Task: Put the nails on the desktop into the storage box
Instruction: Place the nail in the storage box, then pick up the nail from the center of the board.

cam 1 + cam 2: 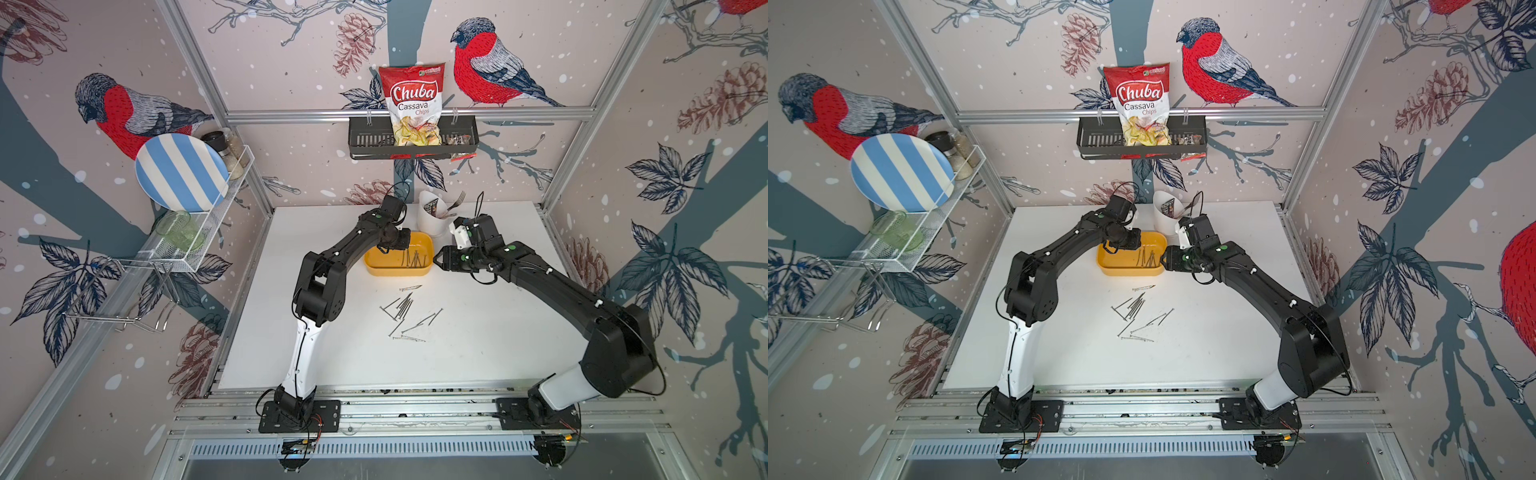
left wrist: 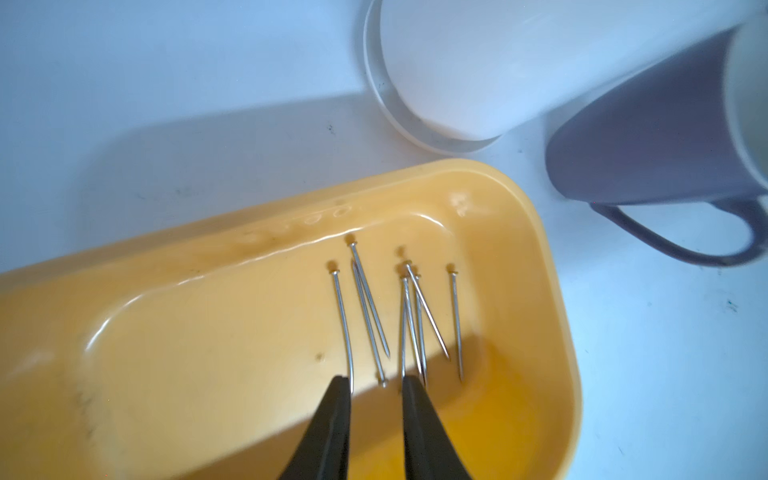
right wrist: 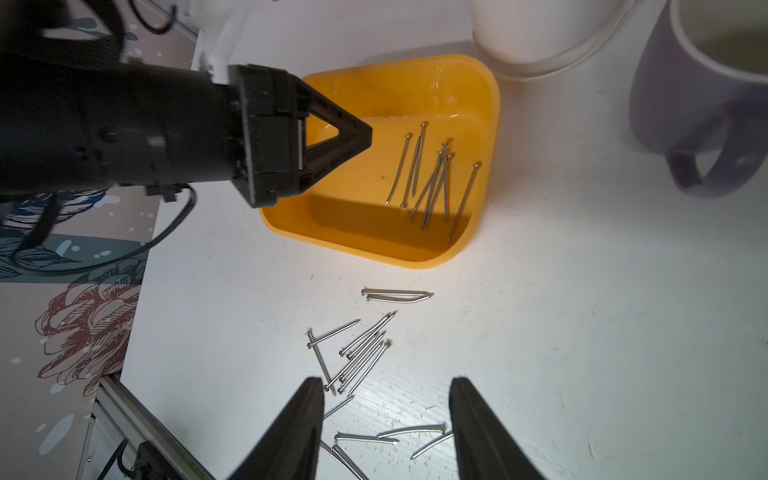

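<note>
- Eight or nine nails (image 2: 409, 316) lie flat on the floor of the yellow storage box (image 2: 548, 291). Their heads point away from the left gripper (image 2: 376, 381) and their tips sit just ahead of its fingertips.
- The left fingers (image 2: 332, 415) stand a little apart with nothing pinched between them. One nail's point runs up right beside a finger; I cannot tell whether it touches.
- I read this as a drop-off: the fingers hang low inside the box walls, so a released nail settles on the floor rather than skipping over the rim.
- More than a dozen loose nails (image 3: 365, 353) lie on the white desktop (image 1: 478, 332). They are scattered between and just ahead of the right gripper (image 3: 386, 380), clear of the box.
- The right fingers (image 3: 469, 415) are spread wide and empty, hovering above that pile. The wide spread looks meant to straddle a nail, or several lying side by side.
- The box sits just past the pile from the right fingers, which keeps each carry short. A white cutlery holder (image 3: 536, 29) and a purple-grey mug (image 3: 685, 104) stand close behind it.
- By my count roughly a third of the nails are in.
</note>
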